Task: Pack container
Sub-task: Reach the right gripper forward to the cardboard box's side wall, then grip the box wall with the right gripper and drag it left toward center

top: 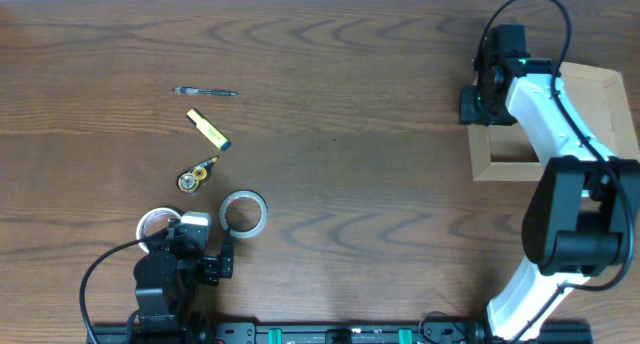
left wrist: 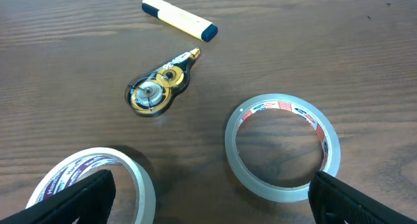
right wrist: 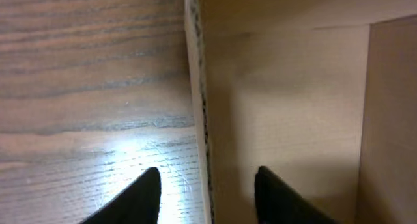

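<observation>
The container (top: 500,167) is a light-tan cardboard box, open, at the right of the table. My right gripper (top: 478,102) is at its left wall. In the right wrist view the right gripper (right wrist: 207,175) is open and straddles that wall (right wrist: 195,87), one finger over the table and one inside the box. My left gripper (top: 200,236) is wide open and empty at the front left. It sits low between a white tape roll (left wrist: 140,178) and a clear tape roll (left wrist: 273,188).
The clear tape roll (top: 262,214) and the white tape roll (top: 146,224) lie front left. Beyond them lie a correction-tape dispenser (top: 197,174), a yellow highlighter (top: 208,129) and a pen (top: 205,91). The dispenser (left wrist: 158,90) and highlighter (left wrist: 179,17) show in the left wrist view.
</observation>
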`<state>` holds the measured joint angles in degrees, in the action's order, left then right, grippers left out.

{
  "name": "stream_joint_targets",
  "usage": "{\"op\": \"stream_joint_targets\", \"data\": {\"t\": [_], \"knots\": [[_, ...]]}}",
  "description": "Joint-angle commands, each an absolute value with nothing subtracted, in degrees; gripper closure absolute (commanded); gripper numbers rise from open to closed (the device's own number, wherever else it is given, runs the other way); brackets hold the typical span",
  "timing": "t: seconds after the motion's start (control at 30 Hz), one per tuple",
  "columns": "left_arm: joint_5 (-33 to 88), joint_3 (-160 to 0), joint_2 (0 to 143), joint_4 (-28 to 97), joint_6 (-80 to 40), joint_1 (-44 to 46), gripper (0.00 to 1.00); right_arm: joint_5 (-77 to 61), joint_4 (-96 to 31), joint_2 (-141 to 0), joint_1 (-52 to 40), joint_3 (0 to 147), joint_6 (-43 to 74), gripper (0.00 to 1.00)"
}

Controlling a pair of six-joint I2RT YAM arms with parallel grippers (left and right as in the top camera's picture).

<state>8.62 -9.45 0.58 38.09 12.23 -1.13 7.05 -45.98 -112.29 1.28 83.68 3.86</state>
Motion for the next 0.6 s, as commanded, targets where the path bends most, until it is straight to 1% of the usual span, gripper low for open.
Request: {"op": "stream_joint_targets", "data": {"t": [0.0, 0.03, 0.07, 0.13, 0.17, 0.43, 0.57], "knots": [[8.82, -9.28, 0.21, 38.72, 12.19, -1.48, 0.05, 7.14, -45.43, -112.73, 1.85, 84.71, 4.23, 0.61], [8.82, -9.28, 0.21, 38.72, 12.19, -1.48, 0.05, 7.14, -45.28, -112.73, 1.85, 84.73, 4.23, 0.64], [8.82, -9.28, 0.21, 38.72, 12.19, -1.48, 0.05, 7.11, -45.17, -112.71, 1.85, 84.77, 4.23, 0.69], [8.82, -9.28, 0.21, 38.72, 12.19, -1.48, 0.05, 7.2, -45.15, -112.49, 1.85, 84.79, 4.23, 0.91], [8.82, -9.28, 0.21, 38.72, 12.19, -1.48, 0.05, 7.31, -45.15, -112.25, 1.85, 84.82, 4.23, 0.99], [8.82, -9.28, 0.21, 38.72, 12.19, -1.48, 0.05, 7.51, -45.23, -108.84, 1.41, 85.14, 3.7, 0.99], [8.82, -9.28, 0.21, 38.72, 12.19, -1.48, 0.05, 5.08, -44.97, -105.69, -1.28, 85.14, -2.26, 0.98]]}}
